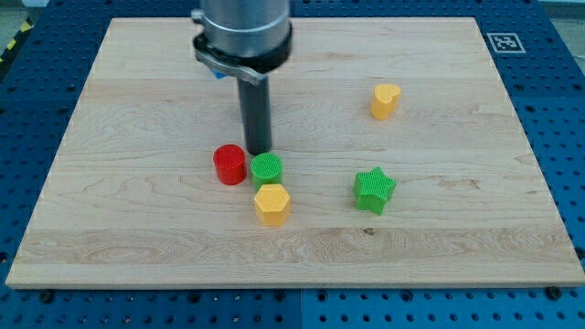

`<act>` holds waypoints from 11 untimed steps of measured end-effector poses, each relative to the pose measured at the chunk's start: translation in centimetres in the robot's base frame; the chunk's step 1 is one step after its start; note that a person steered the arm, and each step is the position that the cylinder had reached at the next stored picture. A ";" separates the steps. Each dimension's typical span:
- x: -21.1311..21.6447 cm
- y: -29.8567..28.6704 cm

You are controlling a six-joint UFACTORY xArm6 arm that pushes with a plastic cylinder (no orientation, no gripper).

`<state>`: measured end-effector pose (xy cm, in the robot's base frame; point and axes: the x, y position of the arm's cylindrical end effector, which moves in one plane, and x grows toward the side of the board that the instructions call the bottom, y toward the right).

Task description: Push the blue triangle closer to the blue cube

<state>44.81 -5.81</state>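
One blue sliver [218, 74] shows, my tip [259, 152] beside the green cylinder [267, 169].

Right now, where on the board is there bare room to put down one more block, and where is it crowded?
Free patches: the whole left side of the wooden board, left of the red cylinder; the strip along the bottom edge; the right side beyond the green star and yellow heart.

Crowded: my tip stands among the red cylinder, green cylinder and yellow hexagon.

Red cylinder [229, 164]; green cylinder [267, 167], ridged top; yellow hexagon [271, 203]; green star [374, 190], ribbed; yellow heart [385, 100]. Pale wooden board [439, 238], streaky grain. Blue perforated table [558, 100]. Dark rod, my tip [259, 151].
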 end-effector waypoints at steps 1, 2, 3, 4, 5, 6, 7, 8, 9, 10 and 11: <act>-3.4 -1.4; -5.2 -2.1; -5.8 -2.8; -2.5 -1.3; -2.4 1.6; -5.0 2.0; -5.6 0.5; -6.7 -1.3; -8.2 -1.2; -8.2 0.7; -8.4 1.3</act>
<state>36.40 -4.56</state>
